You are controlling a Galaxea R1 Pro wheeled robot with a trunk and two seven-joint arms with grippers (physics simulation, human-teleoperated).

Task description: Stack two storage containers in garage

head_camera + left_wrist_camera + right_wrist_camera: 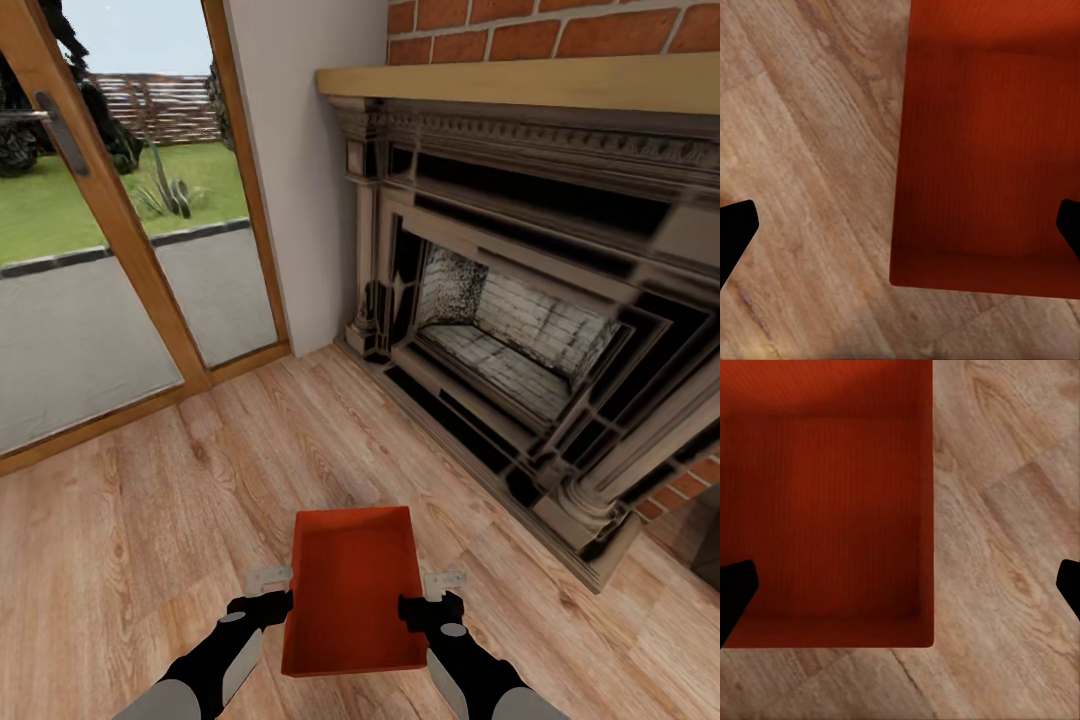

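At the lower centre of the head view, an orange-red storage container [352, 590] sits between the two arms over the light wood-plank floor [150, 520]. Its long axis runs away from the robot, toward the upper part of the frame, so each long wall faces one arm. The left gripper [268, 606] is at the container's left wall and the right gripper [425, 610] at its right wall, about equally near, roughly midway along its length.

In the left wrist view, the left gripper [900, 229] has its two dark fingertips spread wide, one over bare planks and one over the bin's interior, the wall lying between them. The right wrist view shows the right gripper [900, 589] the same way, fingers wide apart astride the opposite wall. Neither has closed on anything; whether the bin rests on the floor or is lifted I cannot tell.

Farther off, the dark ornate fireplace [520, 330] fills the right of the frame, and the glass door [120, 230] the upper left.
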